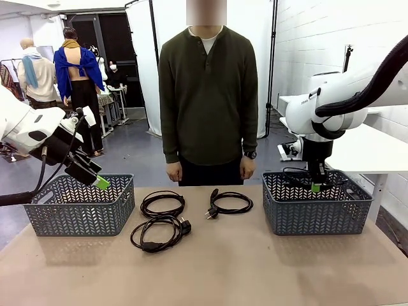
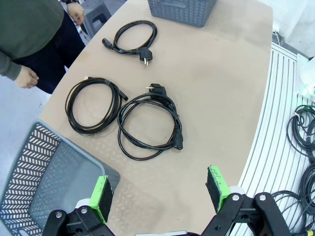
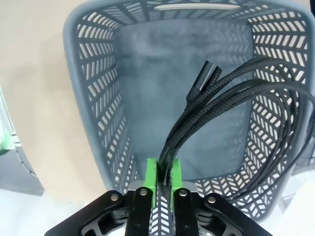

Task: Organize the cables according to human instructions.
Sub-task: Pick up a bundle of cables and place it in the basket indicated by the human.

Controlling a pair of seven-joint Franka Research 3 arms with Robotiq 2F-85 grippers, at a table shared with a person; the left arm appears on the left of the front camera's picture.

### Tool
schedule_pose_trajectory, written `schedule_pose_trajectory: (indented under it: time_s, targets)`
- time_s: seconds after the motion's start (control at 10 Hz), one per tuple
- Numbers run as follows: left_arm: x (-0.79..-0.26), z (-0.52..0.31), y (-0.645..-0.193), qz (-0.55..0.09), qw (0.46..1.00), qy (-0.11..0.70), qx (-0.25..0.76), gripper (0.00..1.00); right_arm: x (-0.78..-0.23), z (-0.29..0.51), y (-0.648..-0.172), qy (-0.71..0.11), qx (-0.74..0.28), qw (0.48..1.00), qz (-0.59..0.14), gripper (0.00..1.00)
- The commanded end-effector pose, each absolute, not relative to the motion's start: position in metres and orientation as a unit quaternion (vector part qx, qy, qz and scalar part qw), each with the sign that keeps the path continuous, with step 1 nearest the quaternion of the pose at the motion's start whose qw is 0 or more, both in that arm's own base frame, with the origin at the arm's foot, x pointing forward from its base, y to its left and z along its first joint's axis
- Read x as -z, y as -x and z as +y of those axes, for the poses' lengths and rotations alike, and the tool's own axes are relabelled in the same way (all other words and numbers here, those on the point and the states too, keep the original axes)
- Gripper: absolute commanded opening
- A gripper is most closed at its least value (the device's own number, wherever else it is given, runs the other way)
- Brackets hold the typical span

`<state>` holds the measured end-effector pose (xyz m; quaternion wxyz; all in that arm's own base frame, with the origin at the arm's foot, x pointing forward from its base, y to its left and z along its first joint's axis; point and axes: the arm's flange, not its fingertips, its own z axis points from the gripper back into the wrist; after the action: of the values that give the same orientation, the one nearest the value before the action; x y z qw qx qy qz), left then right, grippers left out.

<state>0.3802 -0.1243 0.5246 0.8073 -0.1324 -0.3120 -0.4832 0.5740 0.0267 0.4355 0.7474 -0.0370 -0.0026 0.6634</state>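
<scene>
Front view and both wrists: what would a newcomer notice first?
The right gripper is shut on a coiled black cable, which dangles over the grey right basket. Three more coiled cables lie on the table between the two baskets, in front of a person standing at the far side. The left gripper hangs open above the left basket.

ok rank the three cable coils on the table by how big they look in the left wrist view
1. near coil
2. middle coil, slightly smaller
3. far coil, by the far basket; it lies farthest from the camera, so its real size is unsure
</scene>
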Motion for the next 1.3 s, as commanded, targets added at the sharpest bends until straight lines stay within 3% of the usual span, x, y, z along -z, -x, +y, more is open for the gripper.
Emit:
schedule_pose_trajectory:
  time_s: [0.0, 0.3, 1.1, 1.2]
  targets:
    - [-0.522, -0.122, -0.381, -0.313, 0.803, 0.141, 0.487, 1.0, -0.437, 0.023, -0.582, 0.028, -0.678, 0.734, -0.02, 0.4]
    - [-0.522, -0.122, -0.381, -0.313, 0.803, 0.141, 0.487, 1.0, -0.442, 0.025, -0.586, 0.025, -0.673, 0.739, -0.02, 0.98]
    - [-0.522, -0.122, -0.381, -0.313, 0.803, 0.141, 0.487, 1.0, -0.455, 0.019, -0.581, 0.025, -0.647, 0.762, -0.023, 1.0]
    - [-0.522, -0.122, -0.381, -0.313, 0.803, 0.141, 0.487, 1.0, -0.448, 0.028, -0.579, 0.035, -0.664, 0.747, -0.008, 1.0]
